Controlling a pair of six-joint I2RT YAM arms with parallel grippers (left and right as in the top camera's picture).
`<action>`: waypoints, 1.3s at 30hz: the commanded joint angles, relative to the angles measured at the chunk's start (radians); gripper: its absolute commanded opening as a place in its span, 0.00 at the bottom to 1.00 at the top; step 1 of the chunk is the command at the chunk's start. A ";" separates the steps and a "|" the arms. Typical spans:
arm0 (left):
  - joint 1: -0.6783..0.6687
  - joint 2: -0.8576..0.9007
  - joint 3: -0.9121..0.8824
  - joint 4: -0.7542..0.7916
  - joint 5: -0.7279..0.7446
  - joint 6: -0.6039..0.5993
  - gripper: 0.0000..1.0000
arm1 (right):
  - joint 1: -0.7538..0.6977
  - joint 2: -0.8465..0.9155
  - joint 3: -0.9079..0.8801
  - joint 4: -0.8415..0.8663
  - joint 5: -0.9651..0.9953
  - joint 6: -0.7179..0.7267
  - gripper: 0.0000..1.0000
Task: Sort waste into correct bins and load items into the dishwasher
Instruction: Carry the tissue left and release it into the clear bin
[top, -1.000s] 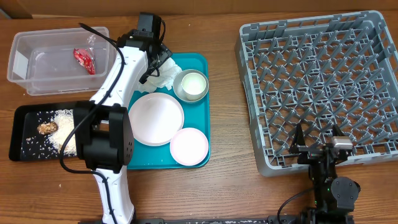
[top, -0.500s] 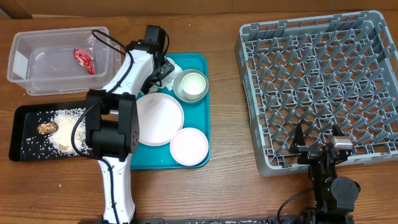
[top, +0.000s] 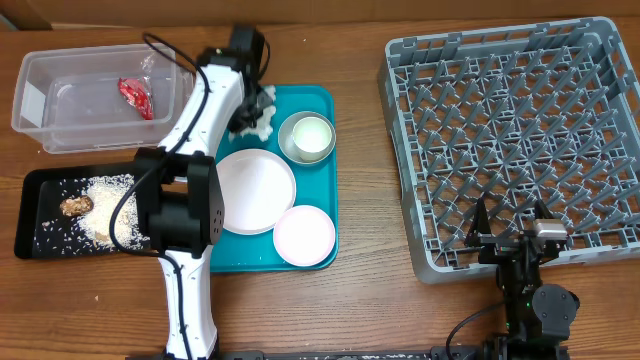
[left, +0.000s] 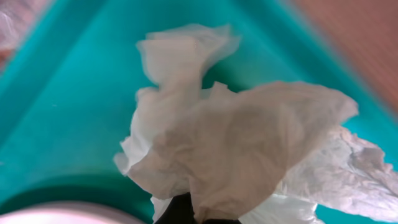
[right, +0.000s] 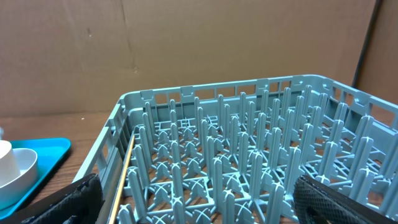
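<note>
**Left arm.** The left arm reaches across to the far left corner of the teal tray (top: 326, 170). The left gripper (top: 252, 108) is closed on the napkin (left: 249, 143). In the wrist view the paper is bunched right at the dark fingers (left: 184, 216) and fans out over the tray floor. Whether the napkin touches the tray floor cannot be told.

**Right arm.** The right gripper (top: 511, 216) stands at the near edge of the rack (top: 600, 60), jaws spread wide, holding nothing. In its wrist view one black finger shows at each lower corner, with the rack pegs between them.

**Waste.**
- Wrapper (top: 135, 96): lies inside the tub (top: 30, 70), at the far left of the table.
- Rice (top: 105, 205): spread over the floor of the black tray (top: 28, 245), which is just in front of the tub.
- Brown chunk (top: 76, 205): in the black tray, at the left edge of the rice.

**Items.** All are on the teal tray, between the bins and the rack.
- Bowl (top: 307, 137): far right corner of the tray, just beside the napkin. Its inside shows white, and the cup sits in it.
- Plate (top: 255, 190): centre left, partly under the arm.
- Dish (top: 304, 235): near right corner, touching or overlapping the plate's rim.
</note>
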 joint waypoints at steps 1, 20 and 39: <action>0.003 0.005 0.202 -0.088 -0.006 0.021 0.04 | -0.003 -0.009 -0.010 0.002 0.007 0.000 1.00; 0.261 0.005 0.525 -0.200 -0.197 0.050 0.04 | -0.003 -0.009 -0.010 0.002 0.007 0.000 1.00; 0.426 0.021 0.500 -0.241 -0.186 0.117 1.00 | -0.003 -0.009 -0.010 0.002 0.007 0.000 1.00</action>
